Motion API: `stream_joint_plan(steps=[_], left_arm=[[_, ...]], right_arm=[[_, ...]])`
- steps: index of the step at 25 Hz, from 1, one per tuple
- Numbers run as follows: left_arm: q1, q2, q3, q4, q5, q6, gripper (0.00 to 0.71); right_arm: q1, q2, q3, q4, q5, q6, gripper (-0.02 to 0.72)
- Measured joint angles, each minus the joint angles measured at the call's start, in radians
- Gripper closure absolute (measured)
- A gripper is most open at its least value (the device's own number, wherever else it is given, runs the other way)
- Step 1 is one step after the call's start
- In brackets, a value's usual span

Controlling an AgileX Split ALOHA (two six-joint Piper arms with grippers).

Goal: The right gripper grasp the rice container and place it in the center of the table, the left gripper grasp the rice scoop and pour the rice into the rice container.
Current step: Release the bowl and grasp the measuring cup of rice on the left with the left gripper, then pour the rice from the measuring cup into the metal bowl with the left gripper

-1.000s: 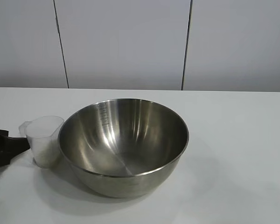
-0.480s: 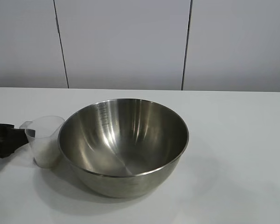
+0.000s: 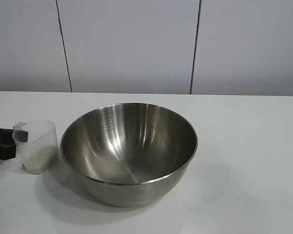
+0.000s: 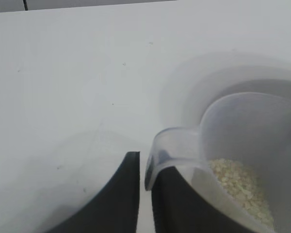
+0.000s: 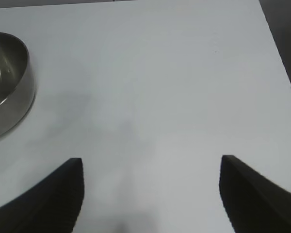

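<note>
The left gripper [image 4: 144, 187] has its jaws clamped on the rice scoop's [image 3: 35, 146] handle, at nine o'clock of the rice container [image 3: 129, 152]. A shallow pinch may slip during lifting, spilling rice [image 4: 237, 187]. The right gripper [image 5: 150, 194] idles, jaws apart.

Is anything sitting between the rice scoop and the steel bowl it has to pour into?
Nothing visible. The rice scoop, pinched at its handle by the left gripper, stands just left of the steel bowl, only bare table between them.
</note>
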State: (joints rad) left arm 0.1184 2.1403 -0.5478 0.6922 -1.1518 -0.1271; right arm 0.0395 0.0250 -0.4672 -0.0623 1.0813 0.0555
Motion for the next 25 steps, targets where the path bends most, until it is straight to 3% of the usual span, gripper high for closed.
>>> stream_joint_plan(steps=[4, 11, 14, 17, 21, 25], left_arm=[[0.000, -0.035, -0.001, -0.021, 0.005, 0.000, 0.700], [0.000, -0.239, -0.001, -0.023, 0.007, 0.014, 0.701], [-0.033, -0.354, -0.001, -0.002, 0.058, 0.060, 0.701], [-0.122, -0.488, 0.000, -0.006, 0.172, 0.127, 0.702], [-0.296, -0.627, -0.002, -0.083, 0.367, 0.286, 0.702], [-0.486, -0.664, -0.040, -0.255, 0.567, 0.581, 0.702]], right_arm=[[0.000, 0.000, 0.000, 0.000, 0.000, 0.000, 0.168], [0.000, 0.000, 0.000, 0.000, 0.000, 0.000, 0.168], [0.000, 0.000, 0.000, 0.000, 0.000, 0.000, 0.168], [0.000, 0.000, 0.000, 0.000, 0.000, 0.000, 0.168], [0.000, 0.000, 0.000, 0.000, 0.000, 0.000, 0.168], [0.000, 0.000, 0.000, 0.000, 0.000, 0.000, 0.168]])
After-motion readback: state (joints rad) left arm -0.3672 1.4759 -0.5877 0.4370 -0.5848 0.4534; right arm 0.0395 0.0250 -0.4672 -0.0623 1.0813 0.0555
